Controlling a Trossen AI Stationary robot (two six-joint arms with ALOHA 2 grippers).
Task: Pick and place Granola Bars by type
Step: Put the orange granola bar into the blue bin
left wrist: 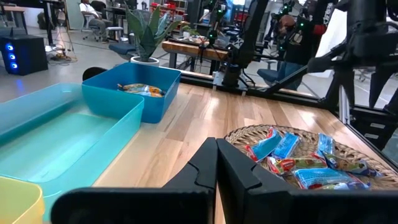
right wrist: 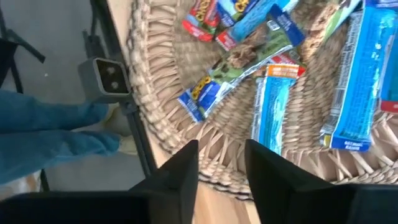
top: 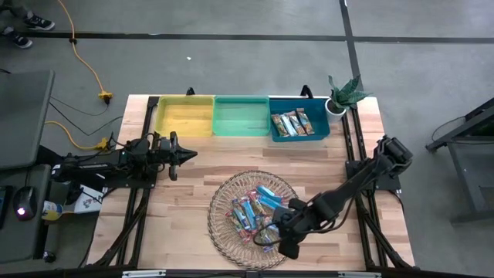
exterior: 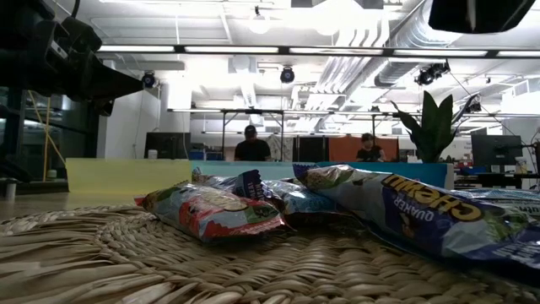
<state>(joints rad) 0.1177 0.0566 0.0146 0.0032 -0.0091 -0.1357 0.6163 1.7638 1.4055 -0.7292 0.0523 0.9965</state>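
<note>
Several granola bars (top: 251, 212) in light blue, red and green-blue wrappers lie heaped in a round woven basket (top: 224, 239) at the table's near middle. More tan-orange and blue bars (top: 293, 123) lie in the blue bin (top: 320, 133). My right gripper (top: 285, 245) hovers open over the basket's near-right rim; in its wrist view the open gripper (right wrist: 222, 168) stands above the rim, close to a light blue bar (right wrist: 270, 118), holding nothing. My left gripper (top: 189, 154) waits shut at the table's left, in front of the yellow bin, and its wrist view (left wrist: 216, 174) shows it empty.
A yellow bin (top: 185, 116), a green bin (top: 241, 116) and the blue bin stand in a row along the far edge, with a potted plant (top: 343, 96) at the far right corner. Bare wood lies between bins and basket. People sit in the room behind (exterior: 251, 145).
</note>
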